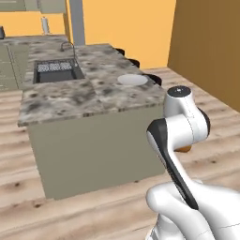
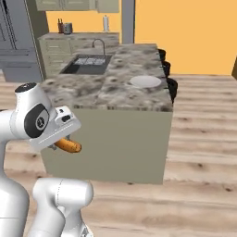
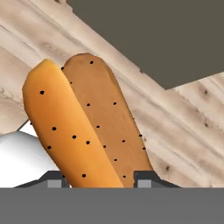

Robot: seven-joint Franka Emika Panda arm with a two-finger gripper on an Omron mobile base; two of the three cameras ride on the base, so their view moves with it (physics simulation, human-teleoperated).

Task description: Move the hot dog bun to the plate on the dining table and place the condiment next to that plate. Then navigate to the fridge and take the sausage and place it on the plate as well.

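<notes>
My gripper (image 3: 101,179) is shut on the hot dog bun (image 3: 85,127), a long orange-brown split roll with dark specks that points away from the hand over the wooden floor. In the right base view the bun (image 2: 68,146) sticks out under the hand (image 2: 62,124), held low in front of the island's near wall. A sliver of the bun (image 1: 185,149) shows behind the arm in the left base view. The white plate (image 1: 132,79) (image 2: 145,81) lies empty on the marble-topped dining counter, near its right edge. The condiment and the sausage are out of view.
The island counter (image 2: 115,90) holds a sink (image 2: 85,64) with a tap at its far left. Dark stools (image 2: 171,85) line its right side. A back counter (image 2: 69,37) carries small items. Wooden floor (image 2: 203,139) lies open to the right.
</notes>
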